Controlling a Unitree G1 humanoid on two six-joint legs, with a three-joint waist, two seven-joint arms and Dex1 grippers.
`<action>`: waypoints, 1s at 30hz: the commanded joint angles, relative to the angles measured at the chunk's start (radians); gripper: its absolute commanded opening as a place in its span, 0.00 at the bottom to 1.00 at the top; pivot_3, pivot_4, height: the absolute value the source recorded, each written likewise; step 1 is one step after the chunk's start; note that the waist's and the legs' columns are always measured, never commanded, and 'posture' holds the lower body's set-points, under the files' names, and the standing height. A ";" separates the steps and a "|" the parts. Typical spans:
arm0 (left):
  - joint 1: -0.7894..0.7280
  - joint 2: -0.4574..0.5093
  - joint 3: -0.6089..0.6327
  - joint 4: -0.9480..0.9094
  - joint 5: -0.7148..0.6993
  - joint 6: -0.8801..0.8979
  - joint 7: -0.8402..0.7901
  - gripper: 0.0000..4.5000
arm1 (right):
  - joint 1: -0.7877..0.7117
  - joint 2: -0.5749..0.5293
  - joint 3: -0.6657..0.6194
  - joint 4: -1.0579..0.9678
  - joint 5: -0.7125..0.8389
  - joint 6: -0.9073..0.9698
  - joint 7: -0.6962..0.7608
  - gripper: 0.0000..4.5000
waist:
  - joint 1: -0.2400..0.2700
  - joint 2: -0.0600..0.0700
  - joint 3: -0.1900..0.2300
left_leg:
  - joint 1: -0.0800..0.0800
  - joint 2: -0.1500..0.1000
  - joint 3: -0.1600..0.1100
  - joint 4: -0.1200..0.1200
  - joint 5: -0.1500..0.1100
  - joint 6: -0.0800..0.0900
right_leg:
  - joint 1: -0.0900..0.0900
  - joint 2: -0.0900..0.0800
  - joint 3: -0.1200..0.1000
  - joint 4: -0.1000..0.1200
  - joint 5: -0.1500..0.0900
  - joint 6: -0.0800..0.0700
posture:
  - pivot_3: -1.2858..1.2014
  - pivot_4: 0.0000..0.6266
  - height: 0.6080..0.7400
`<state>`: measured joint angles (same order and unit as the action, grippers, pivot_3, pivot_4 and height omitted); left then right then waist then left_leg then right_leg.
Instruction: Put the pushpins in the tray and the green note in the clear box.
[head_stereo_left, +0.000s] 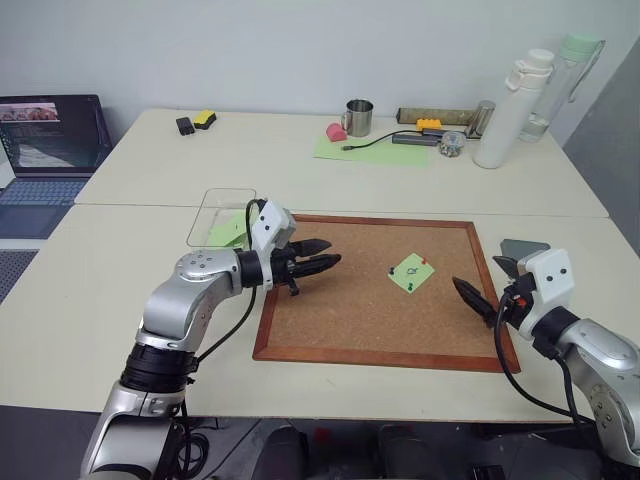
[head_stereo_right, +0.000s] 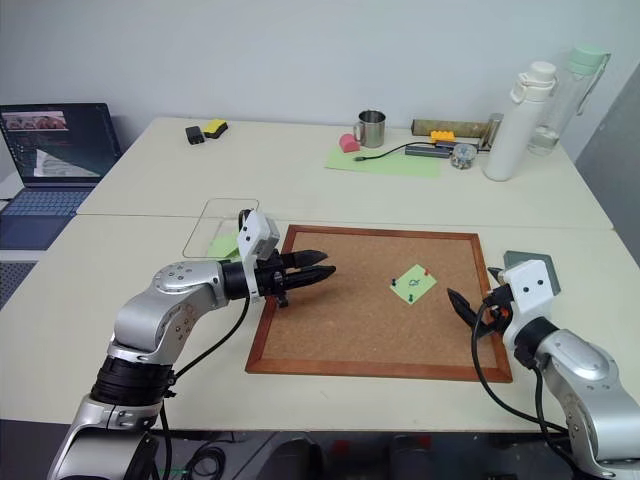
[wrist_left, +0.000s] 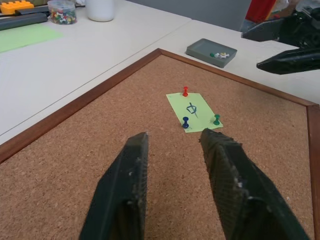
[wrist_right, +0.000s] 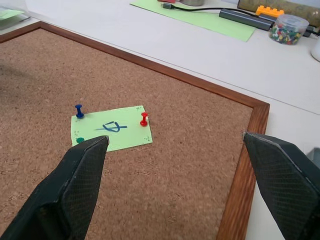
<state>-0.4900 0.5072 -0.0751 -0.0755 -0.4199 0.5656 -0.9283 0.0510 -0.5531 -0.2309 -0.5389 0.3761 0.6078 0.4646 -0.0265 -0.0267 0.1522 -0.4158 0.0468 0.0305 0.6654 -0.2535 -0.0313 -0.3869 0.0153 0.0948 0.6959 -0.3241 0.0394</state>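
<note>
I'm spreading my right gripper (wrist_right: 175, 185) wide, gripping nothing; the note (wrist_right: 111, 128), pinned by pushpins (wrist_right: 144, 119), is lying to the left, nearer than to my half-closed, empty left gripper (wrist_left: 172, 165).

A light green colour is being shown by the green note (wrist_left: 194, 111), with a dark scribble at its middle. It is being pinned by red (wrist_left: 185, 91), blue (wrist_left: 185, 122) and green (wrist_left: 216, 119) pushpins on a brown, wood-framed corkboard (head_stereo_left: 340, 310). Dark grey is being shown by the tray (wrist_left: 212, 52).
</note>
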 joint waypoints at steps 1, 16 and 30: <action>0.015 -0.003 -0.004 -0.041 0.010 -0.037 0.007 0.17 | -0.035 0.004 0.017 0.009 -0.001 -0.022 0.006 1.00 | -0.001 0.000 0.000 | 0.000 0.000 0.000 0.000 0.000 0.000 | 0.000 0.000 0.000 0.000 0.000 0.000 | 0.52 0.24 1.00; 0.084 -0.108 -0.155 0.126 0.191 -0.218 0.065 0.01 | -0.276 0.114 0.217 0.307 -0.130 -0.093 -0.035 1.00 | -0.002 0.000 0.000 | 0.000 0.000 0.001 0.000 0.000 0.000 | 0.000 0.000 0.001 0.000 0.000 0.000 | 0.52 0.24 1.00; 0.135 -0.120 -0.186 0.175 0.248 -0.260 0.070 0.01 | -0.398 0.225 0.210 0.562 -0.157 -0.140 -0.070 1.00 | -0.002 0.001 -0.002 | 0.001 0.001 0.001 0.000 0.000 0.000 | 0.000 -0.001 0.000 0.001 0.000 0.000 | 0.52 0.24 1.00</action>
<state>-0.3824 0.3861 -0.2478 0.1012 -0.1863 0.2965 -0.8587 -0.3303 -0.3348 0.0055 0.0153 0.2140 0.4930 0.4037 -0.0285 -0.0253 0.1506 -0.4148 0.0474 0.0312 0.6658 -0.2534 -0.0310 -0.3866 0.0143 0.0951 0.6968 -0.3240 0.0393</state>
